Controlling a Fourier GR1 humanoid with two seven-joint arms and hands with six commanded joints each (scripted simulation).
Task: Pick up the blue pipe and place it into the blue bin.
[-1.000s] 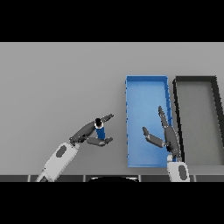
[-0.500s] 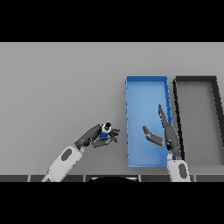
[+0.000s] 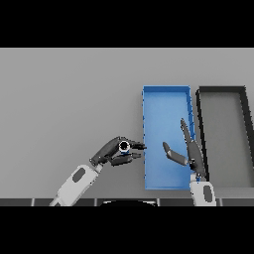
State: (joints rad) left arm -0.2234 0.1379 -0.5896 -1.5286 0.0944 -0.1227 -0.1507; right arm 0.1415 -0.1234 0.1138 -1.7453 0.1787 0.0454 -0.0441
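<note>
The left hand (image 3: 113, 152) was curled round the blue pipe (image 3: 124, 146), thumb and fingers pinched on either side of it, with the pipe's open end turned up toward the head view so that it showed as a pale ring with a dark centre. Little of its blue body could be seen past the fingers, so how it was tilted was hard to judge. It appeared to be clear of the grey worktop (image 3: 69, 99), though the view from above did not settle that. Hand and pipe sat just beside the left wall of the blue bin (image 3: 145, 124), near its nearer end, and not yet over it.

The right hand (image 3: 187, 151) hovered over the bin's right half with its fingers straight and its thumb spread, holding nothing. A dark bin (image 3: 199, 124) stood touching or nearly touching the blue one on its right side.

The step in hand looked like the carry: the pick seemed done and the placing was still to come. The next move called for the left hand to travel right across the bin wall, high enough to clear it, then to loosen its fingers over the blue floor, keeping off the right hand.
</note>
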